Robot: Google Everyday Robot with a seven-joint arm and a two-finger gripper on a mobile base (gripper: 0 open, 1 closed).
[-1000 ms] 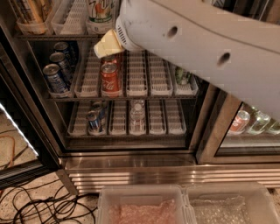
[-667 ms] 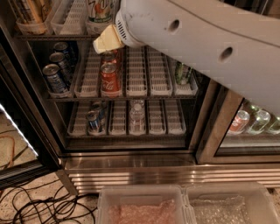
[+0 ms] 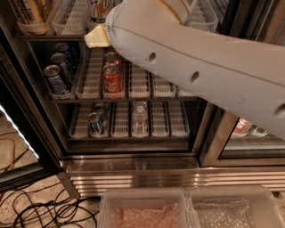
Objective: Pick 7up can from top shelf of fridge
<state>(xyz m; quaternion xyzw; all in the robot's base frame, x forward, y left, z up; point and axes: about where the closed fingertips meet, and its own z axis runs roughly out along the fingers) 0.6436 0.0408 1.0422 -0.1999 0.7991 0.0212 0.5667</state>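
the gripper (image 3: 96, 37) is showing only as a cream, wedge-shaped tip poking out at the front edge of the top shelf (image 3: 73, 18), just below the 7up can (image 3: 99, 9); the rest is lying hidden behind the thick white arm (image 3: 200, 67), and whether it is wide, narrow or holding anything cannot be told. the arm, smooth matte plastic with small dark holes, is sweeping in from the right and covering much of the fridge (image 3: 31, 102). the 7up can is standing at the very top of the view in a lane on the top shelf, cut off by the frame edge, pale whitish with green marks showing. white slotted plastic trays are lining that shelf, with a tub of tan packets (image 3: 31, 18) sitting at its left end. one shelf down, two red cola cans (image 3: 112, 78) are standing one behind the other in a lane, and blue cans (image 3: 57, 75) are queuing at the left. lower again, a small blue can (image 3: 95, 124) and a clear bottle (image 3: 140, 113) are sitting in their trays. the dark frame is meeting a ribbed steel base (image 3: 156, 179). black cables (image 3: 42, 209) are looping over speckled floor (image 3: 26, 191), and two translucent bins (image 3: 147, 196) are sitting in front, holding crinkled wrap.
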